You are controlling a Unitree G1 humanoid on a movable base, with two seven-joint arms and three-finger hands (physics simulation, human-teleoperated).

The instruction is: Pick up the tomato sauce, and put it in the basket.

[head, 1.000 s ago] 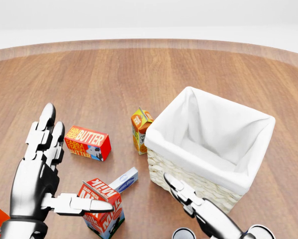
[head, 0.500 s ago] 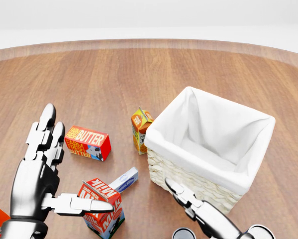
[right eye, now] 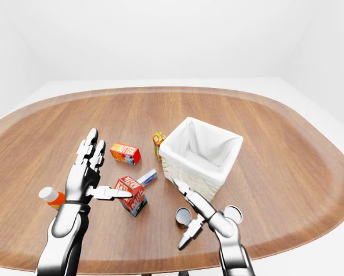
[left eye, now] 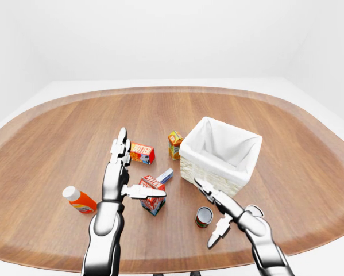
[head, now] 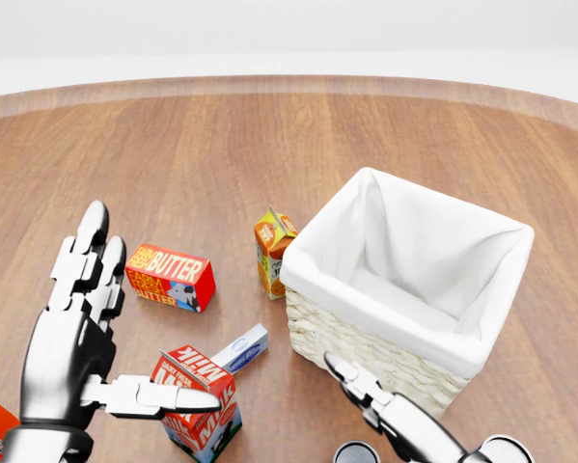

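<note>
A small can with a red side, which I take for the tomato sauce (left eye: 204, 217), stands on the wooden table just below the white-lined wicker basket (left eye: 240, 138) in the left-eye view. My right hand (left eye: 213, 210) is open beside it, with the fingers stretched toward the basket wall and the thumb hanging down to the can's right. It does not hold the can. A second can (left eye: 254, 210) shows partly behind the right wrist. My left hand (left eye: 138, 167) is open and empty above the milk carton (left eye: 153, 198).
A butter box (left eye: 142, 152) and an orange juice carton (left eye: 174, 144) sit left of the basket. A small blue-and-white box (left eye: 165, 175) lies by the milk carton. An orange bottle with a white cap (left eye: 80, 200) lies at the left. The table edge (left eye: 177, 261) is near.
My right hand has sunk slightly toward the bottom of the head view, away from the basket wall. The left hand and the objects have not moved.
</note>
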